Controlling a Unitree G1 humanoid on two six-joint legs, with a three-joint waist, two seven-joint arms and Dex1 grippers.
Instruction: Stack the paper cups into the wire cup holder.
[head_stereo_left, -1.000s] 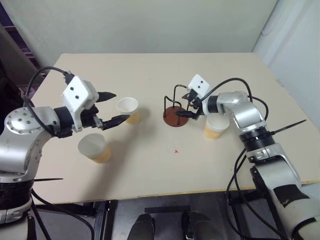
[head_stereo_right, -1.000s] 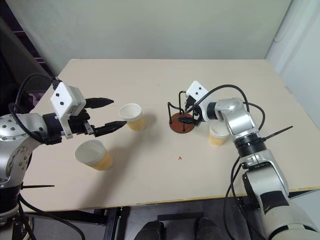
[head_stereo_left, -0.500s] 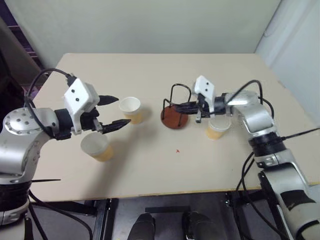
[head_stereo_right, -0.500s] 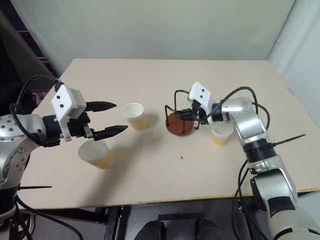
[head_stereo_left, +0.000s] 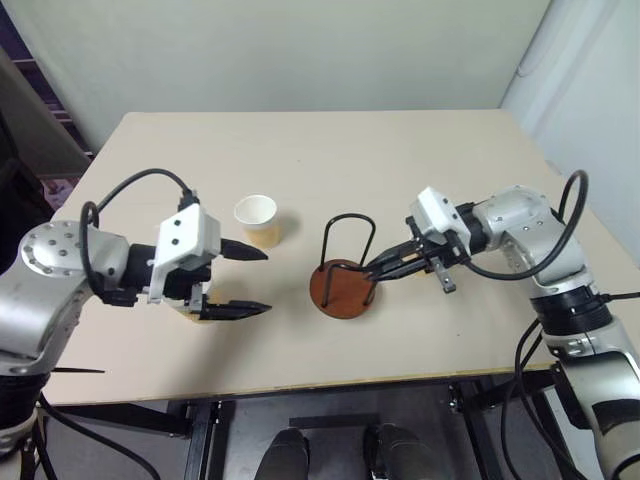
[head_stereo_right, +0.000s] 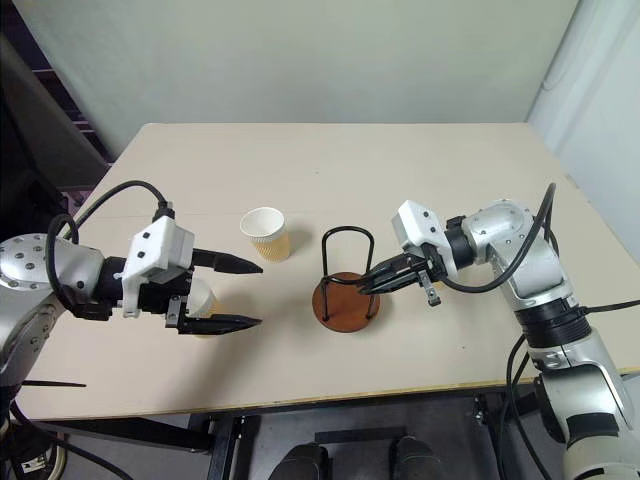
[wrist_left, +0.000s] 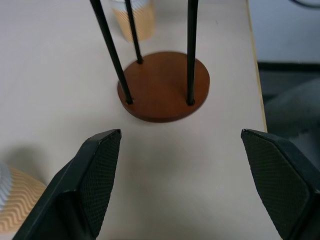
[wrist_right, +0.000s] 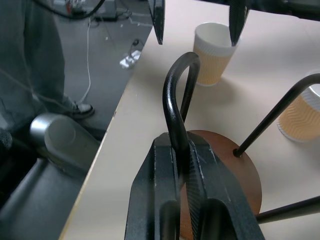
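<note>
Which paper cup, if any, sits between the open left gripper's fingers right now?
None. The paper cup near the front edge is only partly hidden by the left gripper. The other cup stands farther back, clear of both fingers.

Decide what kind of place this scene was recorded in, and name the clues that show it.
Probably a robot test room or lab, not a home: a bare beige table against plain walls, cables and gear on the floor beside a standing person's leg, and staged props, the paper cups and the wire cup holder.

The right gripper (head_stereo_left: 372, 268) has clamped a wire loop of the wire cup holder (head_stereo_left: 343, 277) and dragged it nearer the table's front edge (head_stereo_left: 400, 375), away from the cup it stood beside.
</note>
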